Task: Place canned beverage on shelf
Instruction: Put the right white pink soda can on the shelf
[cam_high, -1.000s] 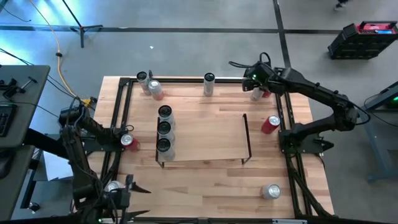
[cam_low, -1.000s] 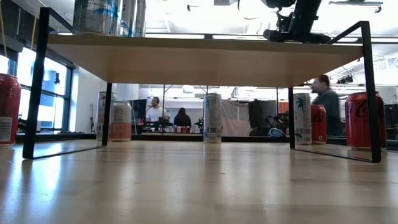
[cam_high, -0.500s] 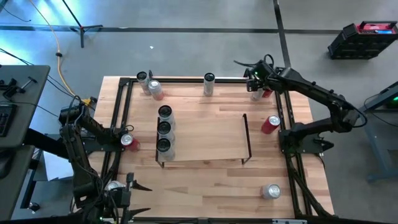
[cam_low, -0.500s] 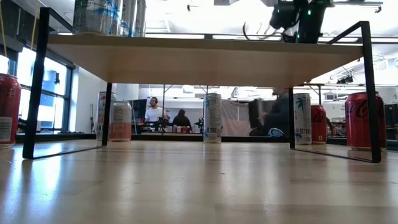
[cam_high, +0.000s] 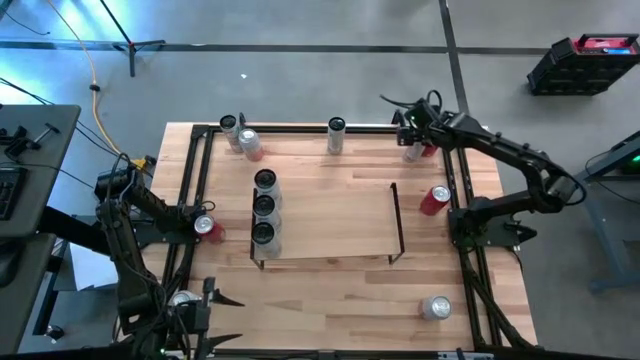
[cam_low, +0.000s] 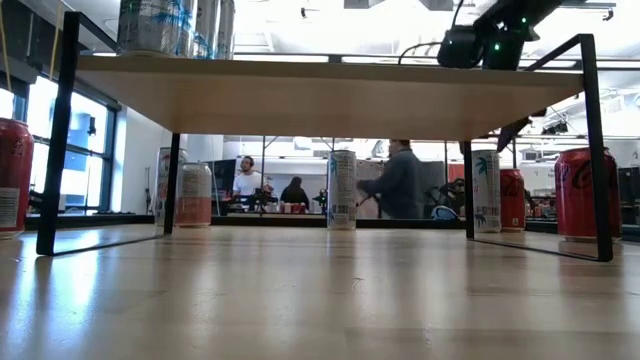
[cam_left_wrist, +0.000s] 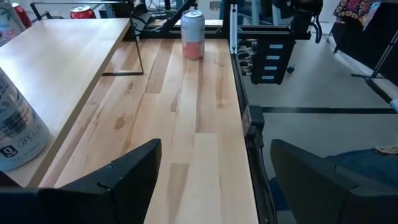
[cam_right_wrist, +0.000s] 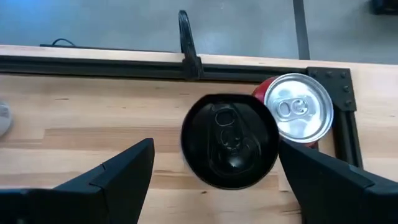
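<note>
A pink can (cam_left_wrist: 192, 34) stands beside the shelf (cam_left_wrist: 56, 68) on the table (cam_left_wrist: 199, 137).

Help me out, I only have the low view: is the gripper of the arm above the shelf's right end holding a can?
Observer: No. The right gripper is open and empty, hovering over a black-topped can near the table's back right corner.
Operator: Is that can alone there?
Observer: No, a silver-topped red can stands close beside it.
Operator: How many cans are on the shelf?
Observer: Three cans in a row at the left end of the shelf. The left gripper waits open at the front left.
</note>
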